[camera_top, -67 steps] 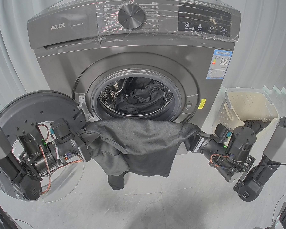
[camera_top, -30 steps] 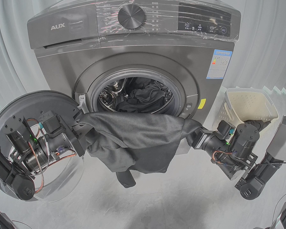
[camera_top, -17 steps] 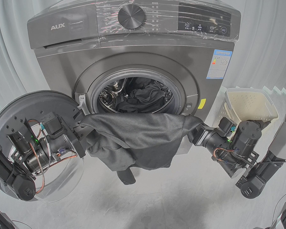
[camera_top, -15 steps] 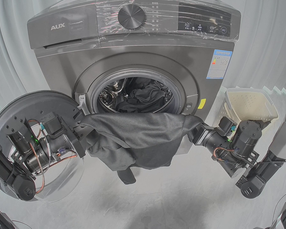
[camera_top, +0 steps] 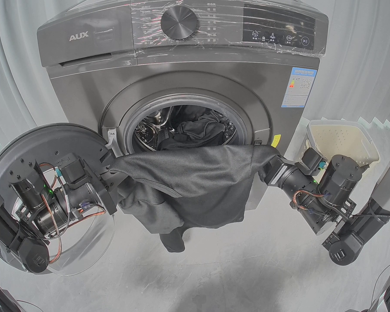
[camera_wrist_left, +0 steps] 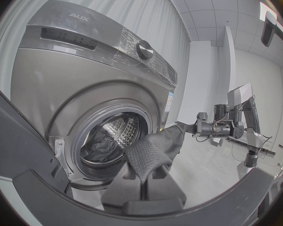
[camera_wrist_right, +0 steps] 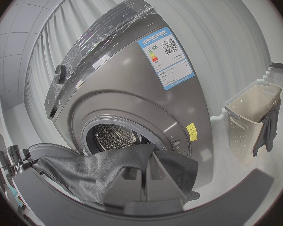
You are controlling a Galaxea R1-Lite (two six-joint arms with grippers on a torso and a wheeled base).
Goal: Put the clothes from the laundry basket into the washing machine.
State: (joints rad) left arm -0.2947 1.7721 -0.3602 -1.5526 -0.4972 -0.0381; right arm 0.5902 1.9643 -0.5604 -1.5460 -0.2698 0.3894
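Stretched black garment (camera_top: 190,174) clamped by left jaws and right jaws, outside washing machine (camera_top: 95,87); dark clothes (camera_top: 195,133) inside, one cloth (camera_wrist_right: 269,129) on laundry basket (camera_wrist_right: 242,135).

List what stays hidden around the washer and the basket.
- Drum lower rim, head view: covered by the dark garment.
- Laundry basket bottom, head view: blocked by the right arm.
- Clothes inside, head view: one dark heap, count unclear.
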